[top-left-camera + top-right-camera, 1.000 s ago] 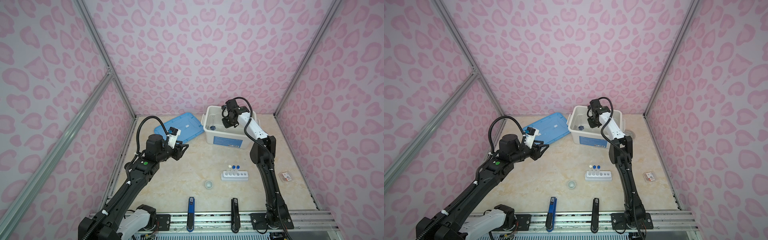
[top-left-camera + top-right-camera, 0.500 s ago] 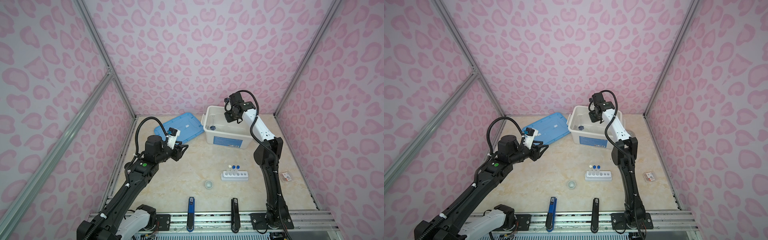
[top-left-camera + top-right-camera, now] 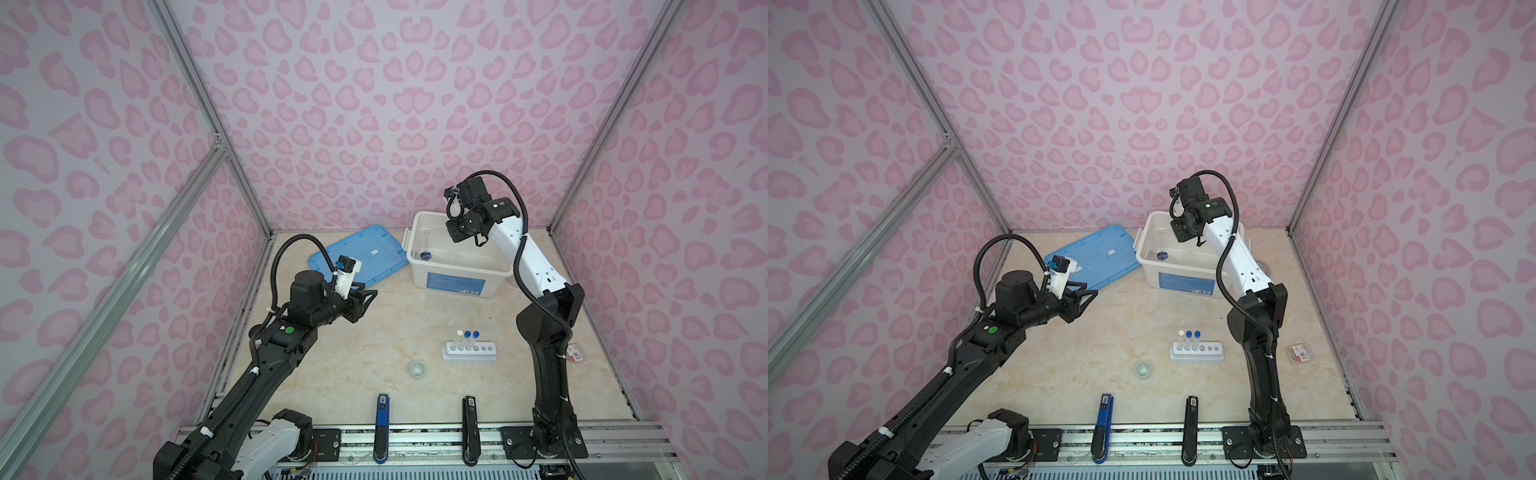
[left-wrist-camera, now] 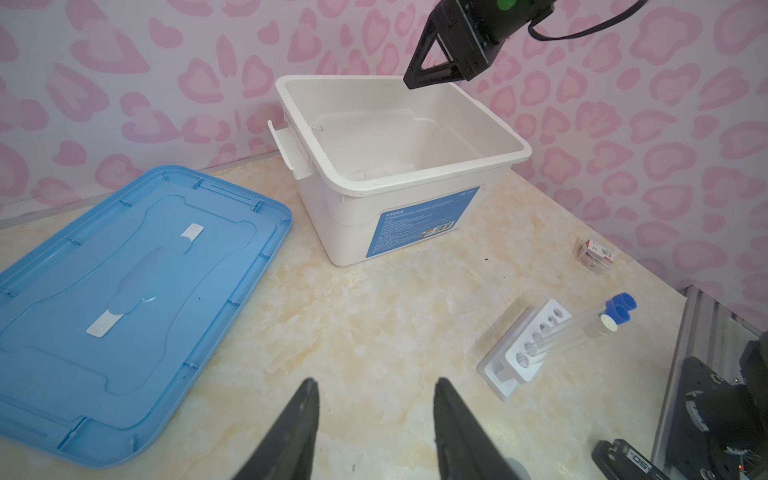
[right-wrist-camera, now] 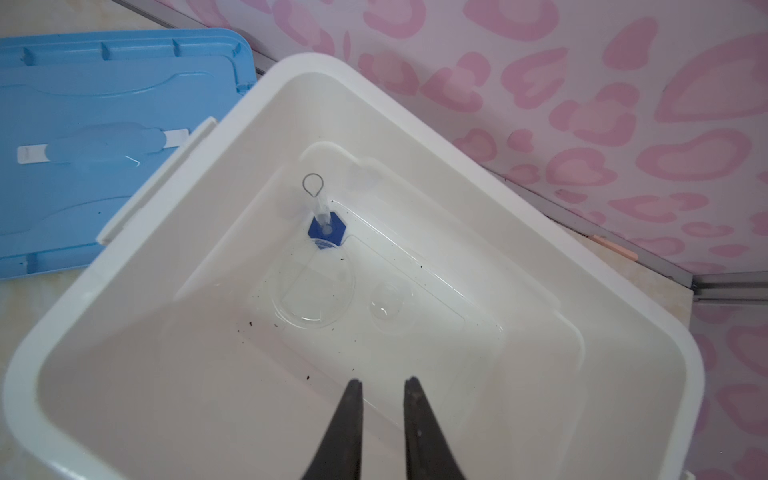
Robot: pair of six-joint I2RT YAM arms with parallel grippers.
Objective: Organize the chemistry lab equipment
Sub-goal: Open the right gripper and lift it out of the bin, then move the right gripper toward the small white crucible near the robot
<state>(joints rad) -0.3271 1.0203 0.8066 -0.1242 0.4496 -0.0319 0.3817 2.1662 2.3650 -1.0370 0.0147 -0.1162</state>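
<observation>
Blue plastic marks the base of the tiny cylinder (image 5: 325, 224), which stands upright inside the white bin (image 4: 353, 224) with its foot touching the clear round dish (image 5: 316, 286); a smaller clear round piece (image 5: 388, 301) sits just beside the dish. These three seem to be stowed there as their storage place. The right gripper (image 5: 383, 382) hangs above them at the lower middle of the right wrist view, its jaws narrowly parted and empty, which suggests a drop-off just finished. Right of centre in a top view, the six-hole rack (image 3: 469, 353) stands on the table with three capped tubes (image 3: 467, 338) crowded at one end, and the small white cup (image 3: 417, 368) sits alone to its lower left (both probably next for the bin). The left gripper (image 4: 376, 384) hovers over bare table with its jaws half open and empty, likely held clear of the bin. Only the right wrist view reveals the dish; the top views give just a blue speck there. The left wrist view shows the blue lid (image 4: 124, 291) lying flat at the left.
</observation>
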